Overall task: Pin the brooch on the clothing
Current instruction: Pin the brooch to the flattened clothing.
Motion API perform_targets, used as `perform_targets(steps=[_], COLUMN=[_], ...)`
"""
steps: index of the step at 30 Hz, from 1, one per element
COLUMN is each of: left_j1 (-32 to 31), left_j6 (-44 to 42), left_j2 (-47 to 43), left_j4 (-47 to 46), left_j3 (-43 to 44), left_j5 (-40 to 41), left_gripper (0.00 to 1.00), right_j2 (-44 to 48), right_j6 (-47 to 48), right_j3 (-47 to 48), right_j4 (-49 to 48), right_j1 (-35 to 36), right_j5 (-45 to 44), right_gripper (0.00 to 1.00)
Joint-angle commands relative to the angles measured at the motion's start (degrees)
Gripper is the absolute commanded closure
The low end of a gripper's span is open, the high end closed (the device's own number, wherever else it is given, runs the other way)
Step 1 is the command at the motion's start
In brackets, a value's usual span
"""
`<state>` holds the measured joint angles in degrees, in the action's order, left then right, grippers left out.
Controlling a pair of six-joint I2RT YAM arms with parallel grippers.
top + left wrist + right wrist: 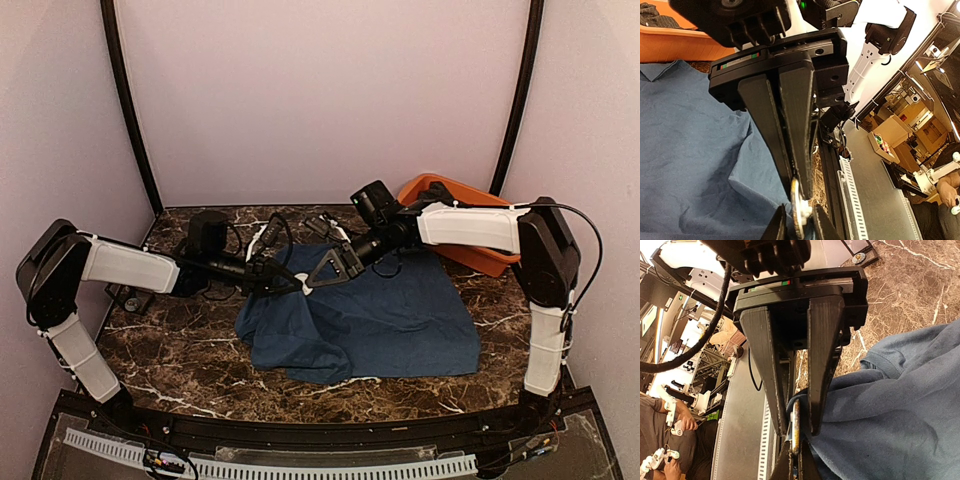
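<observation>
The shirt [390, 320] lies spread on the bench [180, 350], below and to the right of the right hand [798, 432]. One edge of it rises to the place where the two hands meet. The right hand is closed, and a fold of this edge goes up between its fingers, so I judge that it holds the cloth.

The brooch [798, 212] is a thin pale disc, seen from its edge. It sits directly at the tips of the left hand [799, 192] and just in front of the tips of the right one. The left hand is almost closed, with only a narrow slit, and it seems to pinch the rim of the disc; the wrist view does not show the contact fully. The tub [450, 185] stands well behind the right hand.

The shirt is soft and light. It folds and slides when pushed, so I expect the pin to push it away unless the cloth is held tight very near the point of entry. The best place to hold is the raised fold, close beside the brooch. The brooch is small, stiff and probably smooth, so a grip on its rim can slip or let it turn. Its pin is not visible, so I cannot tell whether it is open.
</observation>
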<state>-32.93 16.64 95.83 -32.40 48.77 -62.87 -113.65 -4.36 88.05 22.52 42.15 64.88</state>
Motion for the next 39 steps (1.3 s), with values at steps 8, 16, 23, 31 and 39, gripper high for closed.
perform_targets(steps=[8, 16, 23, 31, 39], left_j1=[-0.29, -0.68, -0.73, -0.72, -0.77], left_j6=[-2.62, -3.41, -0.82, -1.74, -8.52], left_j2=[-2.13, -3.0, -3.92, -3.78, -4.01], left_j4=[5.13, 6.27, 1.16, 2.58, 13.58], left_j3=[0.87, 0.57, -0.95, -0.76, 1.56], left_j5=[4.48, 6.74, 5.99, 6.55, 11.56], left_gripper=[0.81, 0.79, 0.76, 0.78, 0.83], right_j2=[1.78, 1.76, 1.67, 2.28, 2.46], right_j6=[0.61, 0.67, 0.76, 0.84, 0.67], right_j3=[0.85, 0.76, 0.48, 0.19, 0.28], right_j4=[-1.98, -1.88, -1.9, -1.87, -1.88], right_j1=[0.38, 0.85, 1.09, 1.09, 1.09], right_j5=[3.56, 4.09, 4.31, 4.16, 4.49], right_gripper=[1.0, 1.0, 1.0, 1.0, 1.0])
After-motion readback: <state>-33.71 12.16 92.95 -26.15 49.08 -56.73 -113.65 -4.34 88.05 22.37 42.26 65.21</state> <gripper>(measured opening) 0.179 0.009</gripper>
